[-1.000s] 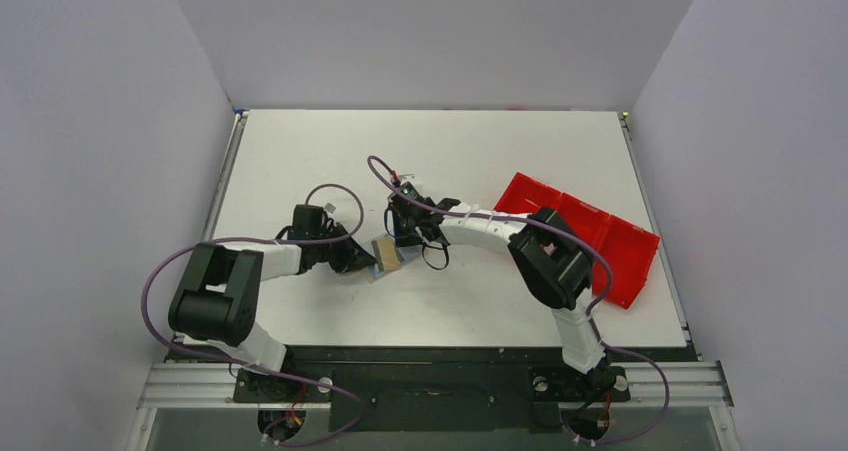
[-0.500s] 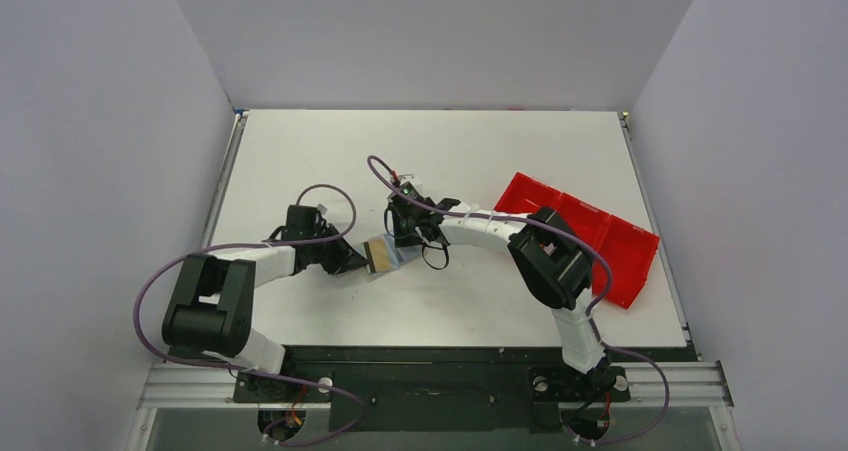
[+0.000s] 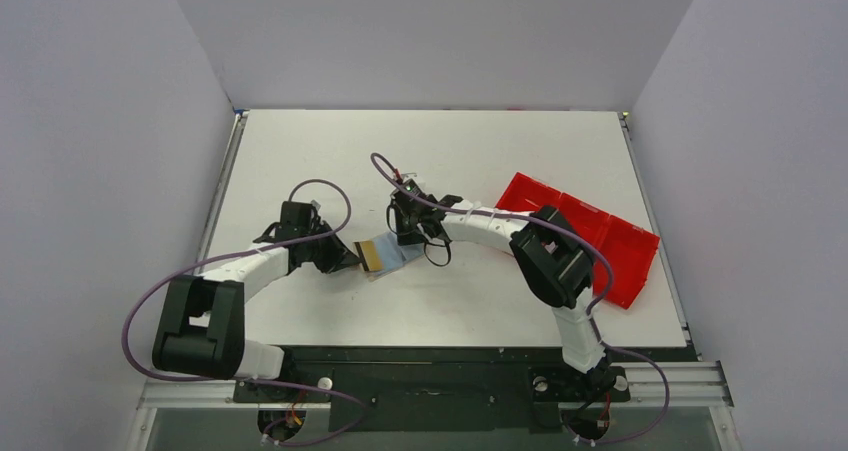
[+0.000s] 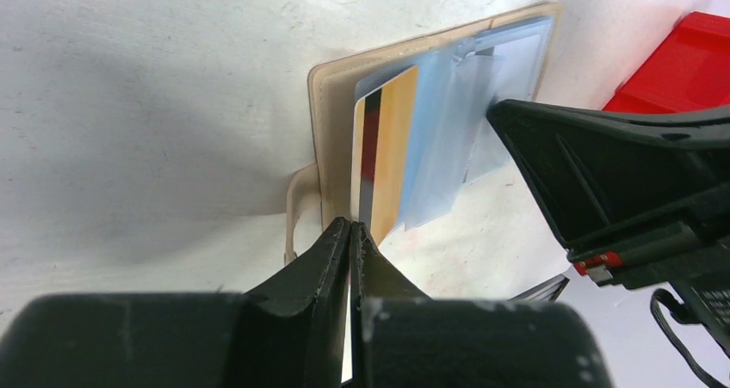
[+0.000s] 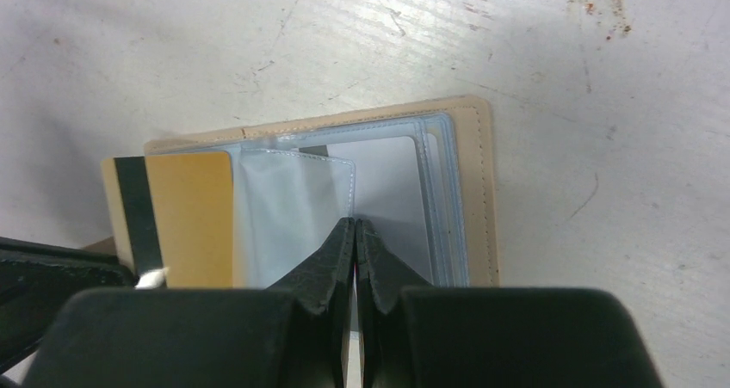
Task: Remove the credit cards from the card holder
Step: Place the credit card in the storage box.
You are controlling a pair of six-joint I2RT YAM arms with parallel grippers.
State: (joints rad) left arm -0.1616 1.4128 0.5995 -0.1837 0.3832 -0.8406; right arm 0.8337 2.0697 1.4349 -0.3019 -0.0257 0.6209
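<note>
Seen from above, the open card holder [image 3: 385, 256] lies on the bench [image 3: 480, 151] between both tools, with the red tray [image 3: 600, 233] well apart at right, partly behind the right arm. In the left wrist view, the left tool [image 4: 351, 229] pinches a gold credit card [image 4: 387, 156] that sits partly out of the holder. In the right wrist view, the right tool [image 5: 355, 226] is pressed together, its tips on the clear sleeves [image 5: 284, 199] beside a pale card [image 5: 392, 190].

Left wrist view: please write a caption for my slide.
Left gripper pinches a gold black-striped card half out of the tan folding holder; right gripper presses its clear plastic sleeves.
</note>
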